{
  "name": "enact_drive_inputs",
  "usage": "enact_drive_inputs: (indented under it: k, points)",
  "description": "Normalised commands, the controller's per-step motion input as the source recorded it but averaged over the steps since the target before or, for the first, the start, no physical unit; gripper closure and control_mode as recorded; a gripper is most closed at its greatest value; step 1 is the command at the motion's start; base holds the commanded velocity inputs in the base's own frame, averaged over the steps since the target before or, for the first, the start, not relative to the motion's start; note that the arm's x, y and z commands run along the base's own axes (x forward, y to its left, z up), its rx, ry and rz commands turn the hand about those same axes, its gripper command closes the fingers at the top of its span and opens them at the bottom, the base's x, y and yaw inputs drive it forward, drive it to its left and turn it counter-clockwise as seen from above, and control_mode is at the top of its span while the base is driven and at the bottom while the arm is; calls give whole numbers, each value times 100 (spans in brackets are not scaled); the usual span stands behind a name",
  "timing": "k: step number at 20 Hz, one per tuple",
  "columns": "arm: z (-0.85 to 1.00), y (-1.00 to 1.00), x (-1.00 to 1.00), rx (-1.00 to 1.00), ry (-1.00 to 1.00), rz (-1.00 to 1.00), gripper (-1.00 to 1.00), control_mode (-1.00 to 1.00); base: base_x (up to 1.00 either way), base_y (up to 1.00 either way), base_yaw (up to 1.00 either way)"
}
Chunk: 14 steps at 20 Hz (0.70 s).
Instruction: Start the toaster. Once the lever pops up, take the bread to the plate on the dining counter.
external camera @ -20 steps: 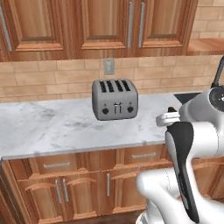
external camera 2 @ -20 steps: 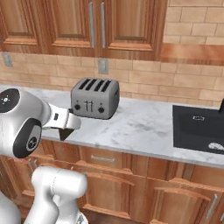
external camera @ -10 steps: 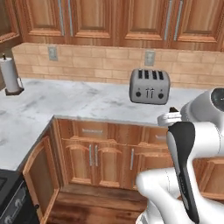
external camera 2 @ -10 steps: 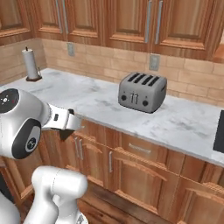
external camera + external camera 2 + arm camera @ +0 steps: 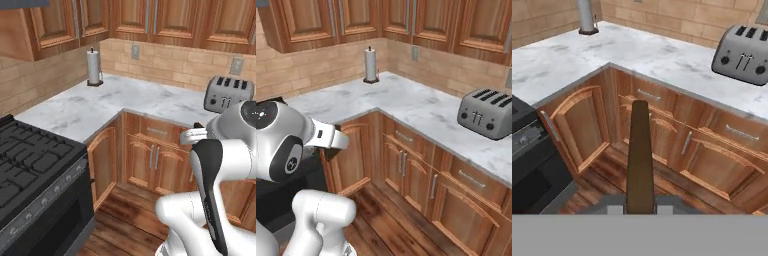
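My gripper is shut on the bread, a thin brown slice that I see edge-on, rising between the fingertips in the hand view. The hand is held close in front of the arm, off the worktop's edge and over the floor. The silver four-slot toaster stands on the cabinet-backed marble worktop, well to the right of the hand and apart from it. The plate and the dining counter are out of view.
A paper towel holder stands at the back of the L-shaped worktop's corner. A black stove sits on the left. Wooden cabinet doors run below the worktop, with wood floor in front.
The whole picture has swung: the base has turned left, so the toaster has slid to the right edge and the stove and corner have come into view. The gripper stays shut on the bread.
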Motion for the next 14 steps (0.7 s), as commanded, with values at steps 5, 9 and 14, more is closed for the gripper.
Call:
enact_drive_inputs:
  k: [5, 9, 14]
  points:
    - [0, 0, 0, 0, 0, 0, 100, 100, -62, 0, 60]
    - [0, 0, 0, 0, 0, 0, 100, 100, -59, 0, 59]
    - [0, 0, 0, 0, 0, 0, 100, 100, -56, 0, 58]
